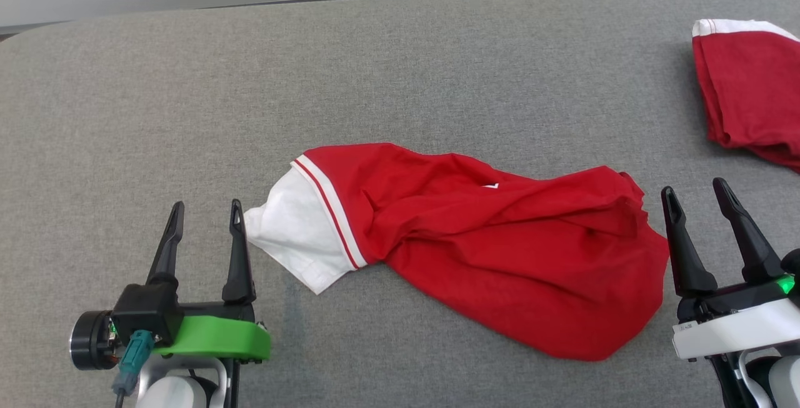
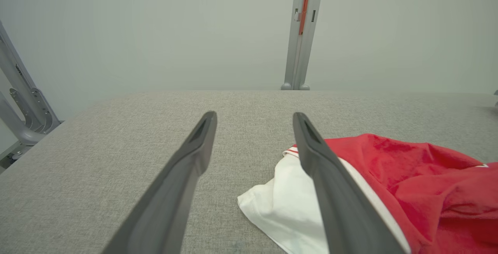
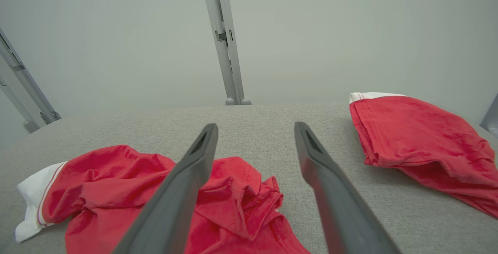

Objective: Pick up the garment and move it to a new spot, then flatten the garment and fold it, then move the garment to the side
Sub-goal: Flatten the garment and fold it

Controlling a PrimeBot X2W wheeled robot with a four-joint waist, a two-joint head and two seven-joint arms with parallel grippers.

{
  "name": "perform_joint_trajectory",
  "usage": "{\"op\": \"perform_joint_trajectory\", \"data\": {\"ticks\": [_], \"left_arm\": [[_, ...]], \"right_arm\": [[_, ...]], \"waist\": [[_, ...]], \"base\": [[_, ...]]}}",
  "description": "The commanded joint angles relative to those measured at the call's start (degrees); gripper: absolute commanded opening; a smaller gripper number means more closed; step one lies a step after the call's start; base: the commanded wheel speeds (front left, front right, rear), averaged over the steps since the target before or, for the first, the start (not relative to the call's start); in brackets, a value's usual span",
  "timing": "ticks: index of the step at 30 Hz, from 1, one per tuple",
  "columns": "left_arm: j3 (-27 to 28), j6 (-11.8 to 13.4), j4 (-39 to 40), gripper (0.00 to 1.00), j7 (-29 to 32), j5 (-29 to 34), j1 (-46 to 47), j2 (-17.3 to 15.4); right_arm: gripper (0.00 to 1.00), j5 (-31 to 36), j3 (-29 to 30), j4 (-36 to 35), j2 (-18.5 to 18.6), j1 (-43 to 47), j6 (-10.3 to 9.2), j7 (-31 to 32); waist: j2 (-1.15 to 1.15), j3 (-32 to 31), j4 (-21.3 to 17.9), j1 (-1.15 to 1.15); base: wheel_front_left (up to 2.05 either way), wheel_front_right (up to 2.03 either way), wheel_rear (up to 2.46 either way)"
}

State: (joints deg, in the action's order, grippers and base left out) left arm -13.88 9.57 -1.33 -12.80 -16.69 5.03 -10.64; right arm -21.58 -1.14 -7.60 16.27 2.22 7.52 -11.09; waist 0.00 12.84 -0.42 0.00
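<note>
Head view: garment [image 1: 487,252] lengthwise left-right

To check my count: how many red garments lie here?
2. The crumpled garment lies in the near middle; the folded garment lies far right, partly cut off by the head view's edge.

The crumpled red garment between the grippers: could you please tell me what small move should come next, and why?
Probably ease the left gripper toward the white sleeve and pinch its edge. The garment lies bunched on the grey table, not yet flat. This gripper and the right gripper stand open and empty, and the sleeve lies just beside the left fingers.
</note>
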Motion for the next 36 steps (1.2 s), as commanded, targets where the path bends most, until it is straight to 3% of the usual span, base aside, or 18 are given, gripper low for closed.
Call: {"op": "perform_joint_trajectory", "data": {"ticks": [1, 6, 19, 20, 21, 22, 35, 36], "left_arm": [[-0.04, -0.19, -0.03, 1.0, 0.33, 0.12, 0.28, -0.87], [-0.42, -1.91, -3.6, 1.0, 3.42, -0.62, 3.91, -2.11], [-2.75, -7.56, -24.49, 1.0, 16.24, -5.48, 13.54, -1.92], [-3.2, -7.82, -25.37, 0.8, 16.79, -5.62, 13.69, -1.56], [-3.39, -8.03, -25.94, 0.49, 16.73, -5.64, 13.89, -1.5], [-3.49, -8.15, -26.49, 0.0, 16.51, -5.68, 14.12, -1.51], [-3.65, -8.61, -29.31, 0.0, 13.29, -6.55, 15.45, -0.68], [-3.55, -8.55, -29.28, 0.0, 12.73, -6.68, 15.54, -0.59]], "right_arm": [[1.0, -0.38, -0.09, -0.07, 0.17, -0.16, -0.07, 0.19], [1.0, -0.46, -0.08, -1.02, 0.14, -0.92, -0.07, 0.45], [1.0, -0.83, -0.15, -0.35, -0.52, -2.16, -0.07, 1.31], [1.0, -0.77, -0.24, -0.28, -0.55, -2.09, -0.07, 1.47], [1.0, -0.7, -0.37, -0.13, -0.45, -2.0, -0.07, 1.97], [1.0, -0.35, -0.65, -0.06, -0.12, -1.95, -0.07, 2.33], [1.0, -1.61, -7.44, 2.43, 2.38, -3.74, -0.07, 6.86], [0.55, -1.74, -7.58, 2.98, 2.33, -4.14, -0.07, 6.67]], "waist": [[0.0, 0.15, -0.04, 0.0], [0.0, 1.72, -0.03, 0.0], [0.0, 5.49, -2.09, 0.0], [0.0, 5.54, -2.18, 0.0], [0.0, 5.59, -2.25, 0.0], [0.0, 5.65, -2.3, 0.0], [0.0, 6.1, -1.2, 0.0], [0.0, 6.18, -1.06, 0.0]], "base": [[0.0, 0.0, 0.0], [0.0, 0.0, 0.0], [0.0, 0.0, 0.0], [0.0, 0.0, 0.0], [0.0, 0.0, 0.0], [0.0, 0.0, 0.0], [0.0, 0.0, 0.0], [0.0, 0.0, 0.0]]}}
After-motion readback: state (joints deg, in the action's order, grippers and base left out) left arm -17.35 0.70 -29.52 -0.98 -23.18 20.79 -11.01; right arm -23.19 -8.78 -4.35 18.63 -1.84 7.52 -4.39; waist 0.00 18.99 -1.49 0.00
